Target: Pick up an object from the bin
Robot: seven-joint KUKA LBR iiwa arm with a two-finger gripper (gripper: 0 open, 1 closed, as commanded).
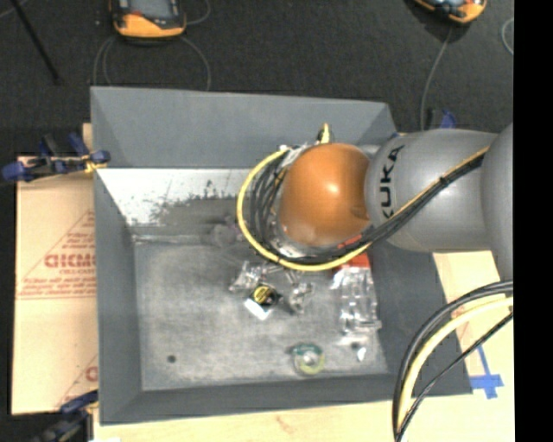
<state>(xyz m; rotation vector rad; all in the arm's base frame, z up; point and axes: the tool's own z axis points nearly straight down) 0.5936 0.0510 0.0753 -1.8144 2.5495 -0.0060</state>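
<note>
Hanging over the bin's [173, 328] middle, the end effector [283, 259] sits beneath its orange cover [321, 194]; open or closed, I cannot tell. Nearest lie clear plastic scraps [249, 278] and 1 small yellow-and-black piece [262, 299]. Best descend straight, centred on 1 item, clear of neighbours.

Just right of my claw [276, 287] lies a crumpled clear plastic wrapper [356, 304]. Below my claw, a little to the right, sits a small greenish ring [307, 358]. Far above it, two orange-and-black devices [149, 17] rest on dark carpet [259, 52].
</note>
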